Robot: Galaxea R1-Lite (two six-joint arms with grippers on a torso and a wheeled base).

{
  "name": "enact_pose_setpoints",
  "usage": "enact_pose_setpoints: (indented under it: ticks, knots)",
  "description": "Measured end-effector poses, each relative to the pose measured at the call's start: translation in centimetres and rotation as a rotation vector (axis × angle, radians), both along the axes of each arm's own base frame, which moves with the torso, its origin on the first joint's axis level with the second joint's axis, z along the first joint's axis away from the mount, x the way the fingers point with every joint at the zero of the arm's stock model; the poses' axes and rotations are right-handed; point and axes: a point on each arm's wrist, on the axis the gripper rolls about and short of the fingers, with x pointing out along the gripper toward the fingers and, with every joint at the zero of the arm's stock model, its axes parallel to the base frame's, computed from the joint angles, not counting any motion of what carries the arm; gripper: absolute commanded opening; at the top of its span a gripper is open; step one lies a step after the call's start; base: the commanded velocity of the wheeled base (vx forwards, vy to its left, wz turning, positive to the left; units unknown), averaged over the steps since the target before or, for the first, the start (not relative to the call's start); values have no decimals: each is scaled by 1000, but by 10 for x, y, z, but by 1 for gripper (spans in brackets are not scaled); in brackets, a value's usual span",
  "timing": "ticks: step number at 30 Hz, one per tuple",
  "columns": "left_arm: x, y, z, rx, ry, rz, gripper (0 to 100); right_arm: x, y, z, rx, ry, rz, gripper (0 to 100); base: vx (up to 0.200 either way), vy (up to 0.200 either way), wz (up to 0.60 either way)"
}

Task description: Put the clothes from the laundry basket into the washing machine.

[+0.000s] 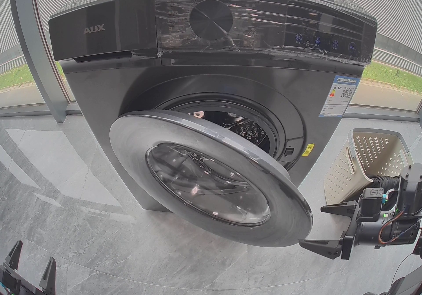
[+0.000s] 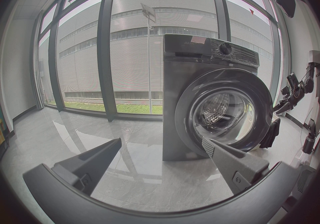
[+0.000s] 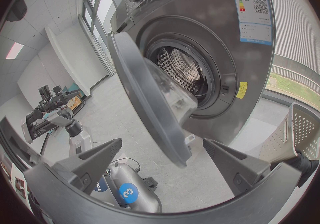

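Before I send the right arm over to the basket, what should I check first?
1. Door stands open: ok.
2. Drum opening free, nothing seen inside: ok.
3. Right end effector open and empty: ok.
4. Its clearance from the door's lower rim: cannot tell; they look very close.
5. Basket on the floor to the right, dark clothes at its rim: ok.
6. Left end effector open, low, away from the door: ok.
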Motion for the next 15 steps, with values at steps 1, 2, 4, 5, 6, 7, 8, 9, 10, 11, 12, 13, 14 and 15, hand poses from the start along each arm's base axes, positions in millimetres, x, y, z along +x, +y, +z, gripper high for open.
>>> enact_pose_setpoints:
  ticks: [1, 2, 4, 5, 6, 7, 8, 9, 10, 11, 12, 13, 14, 15]
  knots:
    - [0, 0, 0, 0, 0, 0, 100, 0, -1, 1, 2, -4, -3, 100, 0, 200, 0]
    - [0, 0, 0, 0, 0, -1, 100, 0, -2, 1, 4, -7, -9, 100, 0, 200, 0]
    - [0, 0, 0, 0, -1, -1, 100, 0, -3, 2, 6, -11, -15, 100, 0, 200, 0]
    - [0, 0, 0, -1, -1, -1, 100, 0, -3, 2, 7, -13, -16, 100, 0, 200, 0]
    - [0, 0, 0, -1, -1, -1, 100, 0, -3, 2, 8, -14, -16, 100, 0, 200, 0]
    - [0, 0, 0, -1, -1, -1, 100, 0, -3, 3, 9, -16, -16, 100, 0, 0, 0]
    - [0, 0, 0, -1, -1, -1, 100, 1, -3, 3, 10, -17, -18, 100, 0, 0, 0]
    - [0, 0, 0, 0, -1, -1, 100, 2, -3, 3, 10, -17, -21, 100, 0, 0, 0]
    - [0, 0, 0, 0, -1, -1, 100, 3, -3, 4, 10, -18, -22, 100, 0, 0, 0]
    - [0, 0, 0, 0, -1, -1, 100, 4, -2, 4, 12, -19, -20, 100, 0, 0, 0]
    - [0, 0, 0, 0, -1, -1, 100, 6, -1, 5, 12, -18, -22, 100, 0, 0, 0]
    - [0, 0, 0, 0, -1, -1, 100, 8, -1, 5, 11, -16, -27, 100, 0, 0, 0]
    - [0, 0, 0, 0, -1, -1, 100, 10, -2, 5, 11, -17, -34, 100, 0, 0, 0]
    - [0, 0, 0, 0, -1, -1, 100, 11, -2, 5, 11, -15, -36, 100, 0, 0, 0]
